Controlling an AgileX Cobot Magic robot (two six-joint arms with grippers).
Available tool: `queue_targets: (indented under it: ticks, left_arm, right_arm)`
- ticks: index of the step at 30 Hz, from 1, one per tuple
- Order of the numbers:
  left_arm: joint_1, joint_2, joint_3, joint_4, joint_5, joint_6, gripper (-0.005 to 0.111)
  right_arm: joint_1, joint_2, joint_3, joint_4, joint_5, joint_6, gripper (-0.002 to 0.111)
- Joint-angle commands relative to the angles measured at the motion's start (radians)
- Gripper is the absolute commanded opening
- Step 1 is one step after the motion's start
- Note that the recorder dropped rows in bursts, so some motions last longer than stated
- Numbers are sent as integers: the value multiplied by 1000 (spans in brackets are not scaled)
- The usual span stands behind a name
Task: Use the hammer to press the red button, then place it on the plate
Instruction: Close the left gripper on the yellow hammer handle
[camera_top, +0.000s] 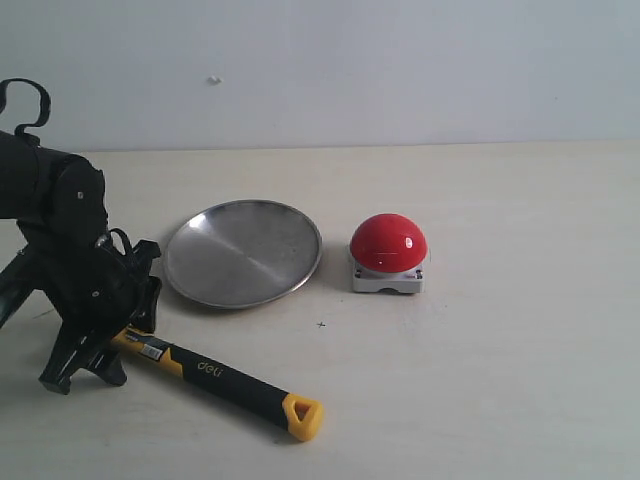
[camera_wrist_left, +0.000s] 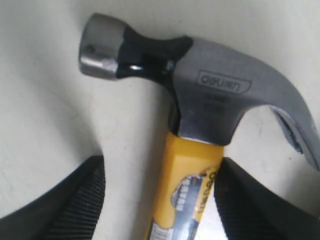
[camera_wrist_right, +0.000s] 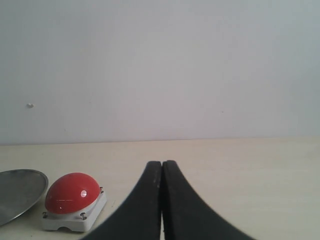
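On the table in front of the plate, nearer the exterior camera, the hammer lies flat and apart from the plate, head hidden beneath the left gripper, yellow end pointing away from it. Left gripper is released: its ribbed fingers stand wide on either side of the hammer's yellow neck, one clear of it, the other just beside it, contact not determinable. Beside the plate, close but not touching, sits the red button; the right gripper is clenched, pads pressed together, holding nothing.
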Motion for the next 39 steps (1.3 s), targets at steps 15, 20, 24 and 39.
queue_targets:
  ticks: [15, 20, 24, 39]
  left_arm:
    - [-5, 12, 0, -54, 33, 107, 0]
    - [-5, 12, 0, -54, 35, 129, 0]
    - [-5, 12, 0, -54, 35, 129, 0]
    - [-5, 12, 0, -49, 73, 648, 0]
  right_arm:
    - [-5, -7, 5, -2, -7, -6, 0]
    - [-5, -7, 5, -2, -7, -6, 0]
    - [-5, -7, 5, -2, -7, -6, 0]
    - [-5, -7, 5, -2, -7, -6, 0]
